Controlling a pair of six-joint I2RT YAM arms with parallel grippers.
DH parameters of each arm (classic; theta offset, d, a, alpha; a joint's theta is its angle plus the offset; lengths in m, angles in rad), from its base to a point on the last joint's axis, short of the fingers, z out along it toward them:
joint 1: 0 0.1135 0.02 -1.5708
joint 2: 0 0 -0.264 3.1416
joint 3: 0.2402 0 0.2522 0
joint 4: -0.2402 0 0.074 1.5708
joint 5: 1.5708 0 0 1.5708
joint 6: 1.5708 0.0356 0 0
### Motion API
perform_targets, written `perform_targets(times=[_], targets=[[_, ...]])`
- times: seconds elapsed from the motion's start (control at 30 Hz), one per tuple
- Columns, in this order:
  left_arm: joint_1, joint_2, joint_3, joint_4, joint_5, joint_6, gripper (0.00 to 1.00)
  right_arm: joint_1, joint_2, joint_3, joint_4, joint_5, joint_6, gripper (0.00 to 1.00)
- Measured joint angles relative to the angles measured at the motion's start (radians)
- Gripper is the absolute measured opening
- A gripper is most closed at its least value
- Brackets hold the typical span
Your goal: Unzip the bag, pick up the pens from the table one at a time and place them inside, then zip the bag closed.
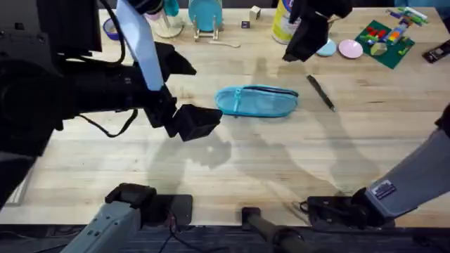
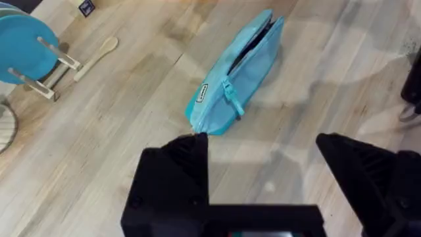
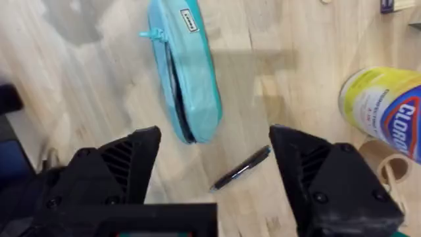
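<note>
The light blue bag (image 1: 256,100) lies flat mid-table, its zipper showing a dark slit along most of its top (image 2: 240,69) (image 3: 187,72). One slim dark pen (image 1: 320,92) rests on the table just right of the bag, also seen in the right wrist view (image 3: 240,170). My left gripper (image 1: 204,118) hovers open just off the bag's left end, nothing between its fingers (image 2: 263,158). Raised behind the bag's right end and the pen, my right gripper (image 1: 299,49) is open and empty (image 3: 217,158).
A blue dish on a wooden rack (image 1: 204,14), a pale wooden spoon (image 1: 223,43) and a yellow wipes canister (image 1: 285,24) line the back edge. Small pink (image 1: 349,48) and blue (image 1: 327,48) dishes and a green brick plate (image 1: 385,39) sit back right.
</note>
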Motion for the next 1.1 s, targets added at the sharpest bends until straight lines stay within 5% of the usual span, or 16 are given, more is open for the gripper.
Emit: perform_targets(times=[0.13, 0.23, 0.43, 0.5, 1.1], targets=[[0.000, 0.000, 0.000, 0.000, 0.000, 0.000, 0.993, 0.003, 0.000, 0.000, -0.009, 0.000, 0.016, 0.991], [0.000, 0.000, 0.000, 0.000, 0.000, 0.000, 0.992, 0.003, 0.000, 0.000, -0.008, 0.002, 0.021, 0.828], [0.000, 0.000, 0.000, 0.000, 0.000, 0.000, 0.993, 0.003, 0.000, 0.000, -0.009, 0.003, 0.031, 0.186], [0.000, 0.000, 0.000, 0.000, 0.000, 0.000, 0.993, 0.003, 0.000, 0.000, -0.009, 0.003, 0.035, 0.046], [0.000, 0.000, 0.000, 0.000, 0.000, -0.003, 0.993, 0.018, 0.000, 0.000, -0.037, -0.027, 0.035, 0.030]])
